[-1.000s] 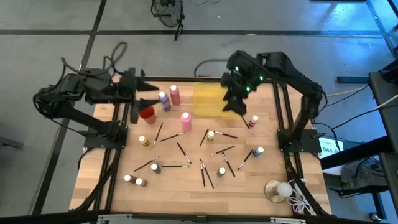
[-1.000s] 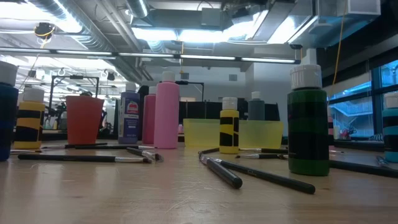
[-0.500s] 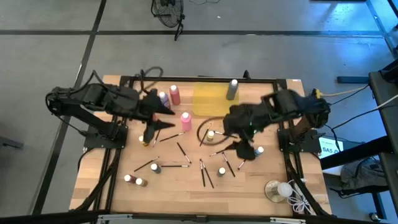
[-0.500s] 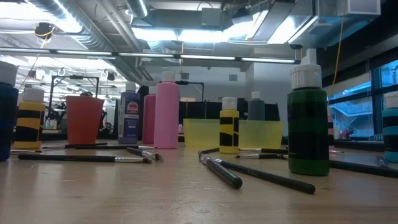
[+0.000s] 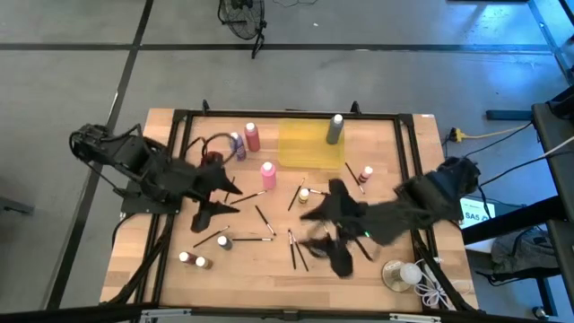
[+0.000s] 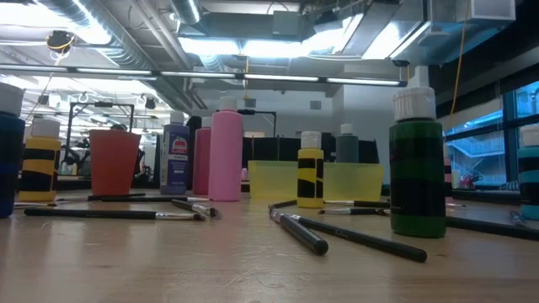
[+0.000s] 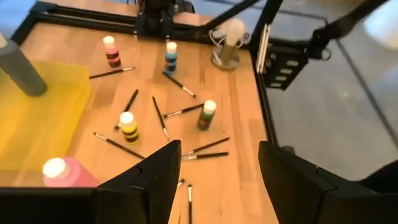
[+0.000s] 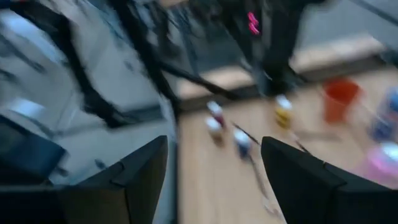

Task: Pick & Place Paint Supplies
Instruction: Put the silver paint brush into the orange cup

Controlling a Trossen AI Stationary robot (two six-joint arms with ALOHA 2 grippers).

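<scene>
Going left to right across the high view: the left gripper (image 5: pixel 218 199) has come down from the table's 10 o'clock corner toward the centre-left, and now hangs over the brushes (image 5: pixel 260 213) at about 9 o'clock of the table. Its fingers stand apart with nothing between them, as the left wrist view shows.

The red cup (image 5: pixel 212 160), purple bottle (image 5: pixel 236 144) and pink bottle (image 5: pixel 267 173) sit at 11 o'clock, the cup still partly hidden by the left arm. The yellow tray (image 5: pixel 305 145) at 12 o'clock holds only the grey bottle (image 5: pixel 334 129).

The right gripper (image 5: pixel 334 240) has swung from the tray to the lower centre of the table, high over the scattered brushes and small bottles. Its fingers are spread wide and empty; its wrist view is smeared by motion.

Both arms seem to be reaching for the next pick. Most supplies lie loose on the table (image 5: pixel 251 269), so the task looks early.
</scene>
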